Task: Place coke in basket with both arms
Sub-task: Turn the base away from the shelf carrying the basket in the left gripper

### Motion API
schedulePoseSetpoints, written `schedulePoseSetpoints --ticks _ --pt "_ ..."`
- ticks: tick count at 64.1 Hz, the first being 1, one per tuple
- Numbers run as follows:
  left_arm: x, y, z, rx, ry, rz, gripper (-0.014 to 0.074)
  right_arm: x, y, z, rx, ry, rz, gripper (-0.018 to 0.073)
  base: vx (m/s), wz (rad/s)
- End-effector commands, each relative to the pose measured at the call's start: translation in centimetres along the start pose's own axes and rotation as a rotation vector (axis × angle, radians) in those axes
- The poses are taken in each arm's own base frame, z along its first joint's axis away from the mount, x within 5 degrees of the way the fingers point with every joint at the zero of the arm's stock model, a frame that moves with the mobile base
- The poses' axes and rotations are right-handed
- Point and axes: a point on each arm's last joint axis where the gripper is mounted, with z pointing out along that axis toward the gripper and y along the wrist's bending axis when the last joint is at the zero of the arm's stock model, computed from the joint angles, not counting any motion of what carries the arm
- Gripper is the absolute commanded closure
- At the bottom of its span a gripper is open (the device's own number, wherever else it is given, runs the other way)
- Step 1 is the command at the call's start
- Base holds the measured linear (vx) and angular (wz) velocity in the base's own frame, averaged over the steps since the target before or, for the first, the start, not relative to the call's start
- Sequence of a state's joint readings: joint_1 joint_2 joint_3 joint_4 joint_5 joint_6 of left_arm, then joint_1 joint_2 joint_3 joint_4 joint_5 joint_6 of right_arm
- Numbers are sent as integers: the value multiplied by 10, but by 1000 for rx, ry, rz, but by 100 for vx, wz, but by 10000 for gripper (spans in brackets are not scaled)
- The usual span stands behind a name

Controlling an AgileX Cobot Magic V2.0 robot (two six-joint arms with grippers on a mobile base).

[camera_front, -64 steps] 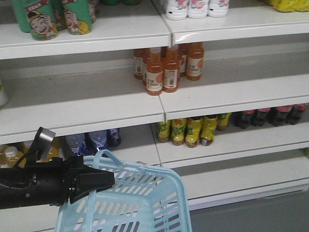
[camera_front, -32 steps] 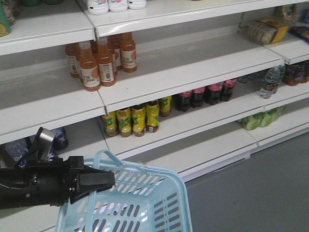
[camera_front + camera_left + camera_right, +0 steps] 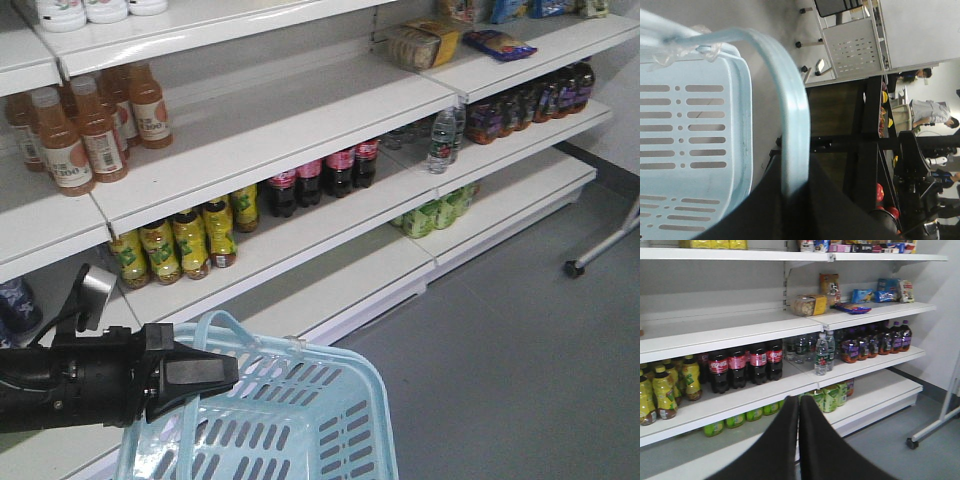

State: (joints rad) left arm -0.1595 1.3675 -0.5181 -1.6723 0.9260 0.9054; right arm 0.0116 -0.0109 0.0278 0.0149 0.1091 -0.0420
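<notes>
Front view: basket (image 3: 330, 425) cut off at your bottom edge, left arm (image 3: 50, 385) at the left edge. Coke bottles (image 3: 310, 180) too small to read labels. Right wrist view: fingers (image 3: 775, 450) cropped below.

Right gripper (image 3: 799, 402) jaws together, empty; coke bottles (image 3: 738, 367) on shelf (image 3: 755, 392) between yellow bottles (image 3: 662, 395), water bottles (image 3: 822, 352).

light blue slotted basket (image 3: 345, 430), red-labelled coke (image 3: 737, 364)
</notes>
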Motion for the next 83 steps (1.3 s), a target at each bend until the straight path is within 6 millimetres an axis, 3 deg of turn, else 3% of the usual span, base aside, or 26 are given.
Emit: schedulePoseSetpoints --ticks 1,83 --pt "-4 -20 -4 123 -32 -8 603 -3 0 -1 3 -74 -6 568 -7 -41" --pt "-4 -20 -4 123 -32 -8 603 -3 0 -1 3 -74 -6 568 -4 -45"
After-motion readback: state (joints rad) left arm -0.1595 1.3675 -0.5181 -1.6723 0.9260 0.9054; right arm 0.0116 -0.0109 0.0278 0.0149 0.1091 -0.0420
